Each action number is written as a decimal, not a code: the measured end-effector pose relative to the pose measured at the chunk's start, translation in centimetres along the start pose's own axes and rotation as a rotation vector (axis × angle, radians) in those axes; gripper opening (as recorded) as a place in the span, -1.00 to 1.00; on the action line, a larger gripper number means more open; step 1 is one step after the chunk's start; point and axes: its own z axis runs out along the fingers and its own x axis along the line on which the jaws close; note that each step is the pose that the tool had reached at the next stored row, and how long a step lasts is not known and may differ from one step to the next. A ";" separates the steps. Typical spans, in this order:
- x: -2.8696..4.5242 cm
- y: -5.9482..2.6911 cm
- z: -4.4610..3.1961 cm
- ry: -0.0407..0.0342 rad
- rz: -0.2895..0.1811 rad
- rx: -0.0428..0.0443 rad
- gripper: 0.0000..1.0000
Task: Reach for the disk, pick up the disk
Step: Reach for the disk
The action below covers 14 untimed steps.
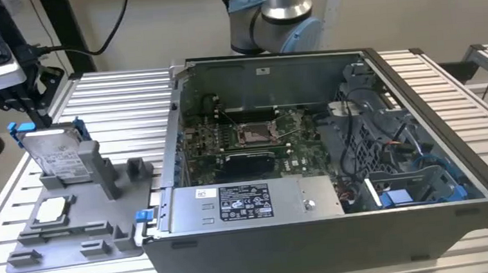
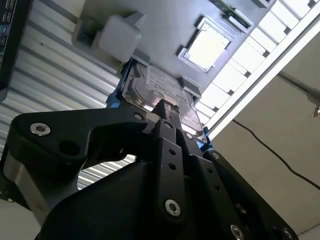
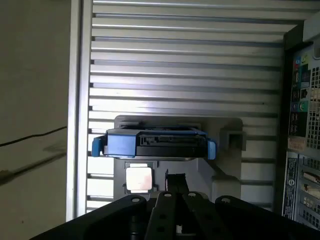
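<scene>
The disk (image 1: 57, 153) is a silver-grey drive with a white label and blue rails. It stands on edge in a slot of the grey holder plate (image 1: 88, 234) at the exterior view's left. My gripper (image 1: 41, 120) hangs just above the disk's top edge, near its middle. The fingers are drawn together with nothing between them. In the second wrist view the gripper (image 2: 164, 106) points down at the labelled face of the disk (image 2: 155, 87). In the first wrist view the gripper (image 3: 175, 176) sits a short way off the disk's blue-railed edge (image 3: 155, 142).
A small square silver chip (image 1: 51, 210) lies in the holder plate in front of the disk. An open computer case (image 1: 315, 170) with a labelled silver box (image 1: 248, 202) fills the exterior view's right. Grey posts (image 1: 100, 169) rise beside the disk. Everything rests on a slatted metal table (image 1: 121, 100).
</scene>
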 end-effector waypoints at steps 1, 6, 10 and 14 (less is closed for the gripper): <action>0.00 0.01 0.00 0.0001 0.000 0.0000 -1.00; 0.03 0.28 0.01 0.0000 0.000 0.0000 -1.00; 0.23 0.87 0.03 0.0000 0.000 0.0000 -1.00; 0.84 1.48 0.07 0.0000 0.000 0.0000 -1.00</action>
